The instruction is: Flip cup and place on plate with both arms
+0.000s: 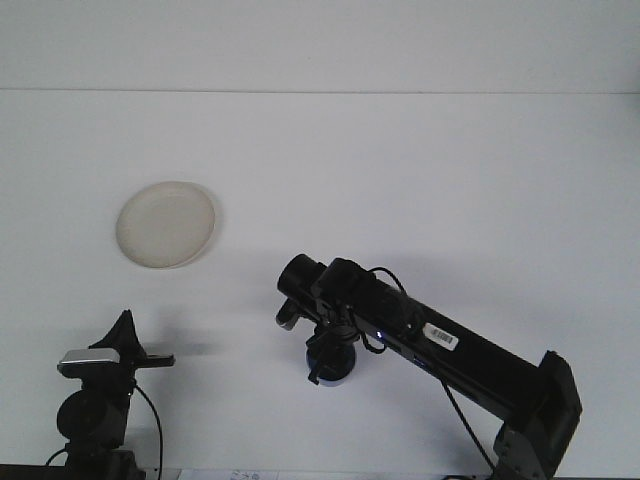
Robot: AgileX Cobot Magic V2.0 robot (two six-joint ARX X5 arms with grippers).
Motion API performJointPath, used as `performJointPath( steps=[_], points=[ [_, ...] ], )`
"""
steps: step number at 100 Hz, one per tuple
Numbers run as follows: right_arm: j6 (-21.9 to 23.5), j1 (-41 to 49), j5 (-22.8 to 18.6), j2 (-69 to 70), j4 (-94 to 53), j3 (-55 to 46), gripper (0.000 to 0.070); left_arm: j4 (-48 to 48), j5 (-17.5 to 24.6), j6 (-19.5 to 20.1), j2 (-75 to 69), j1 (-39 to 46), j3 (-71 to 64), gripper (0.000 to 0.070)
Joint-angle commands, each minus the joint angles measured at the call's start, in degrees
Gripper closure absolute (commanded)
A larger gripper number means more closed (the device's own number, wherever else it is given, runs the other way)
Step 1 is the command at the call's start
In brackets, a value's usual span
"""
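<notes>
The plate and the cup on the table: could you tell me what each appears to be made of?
The plate looks like matte off-white plastic or paper: a dull, even surface with a thin raised rim and no gloss. The cup looks like dark blue plastic, though the right arm hides most of it, so its finish is hard to judge.

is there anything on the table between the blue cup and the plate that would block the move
Nothing visible. The bare white table lies between the blue cup, under the right gripper, and the plate up-left. The left gripper sits low, off that path.
</notes>
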Motion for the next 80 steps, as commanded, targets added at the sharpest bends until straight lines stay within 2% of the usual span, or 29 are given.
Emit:
performJointPath(
  steps=[1,32,44,66,80],
  points=[
    [-0.9,0.0,0.3,-2.8,1.1,1.4,0.0382,0.8,-0.3,0.1,-0.1,0.1,-1.1,0.0685],
    [-0.2,-2.6,0.2,-24.8,13.2,-2.5,0.0382,0.8,-0.3,0.1,-0.1,0.1,-1.1,0.0685],
    [-0.2,-2.6,0.3,-38.4,21.5,-12.9,0.0382,0.7,-0.3,0.1,-0.1,0.1,-1.1,0.0685],
    [0.1,-2.5,0.3,-64.8,37.3,-39.1,0.0382,0.8,-0.3,0.1,-0.1,0.1,-1.1,0.0685],
    [0.3,-2.5,0.3,-77.8,41.5,-49.5,0.0382,1.3,-0.3,0.1,-0.1,0.1,-1.1,0.0685]
  ],
)
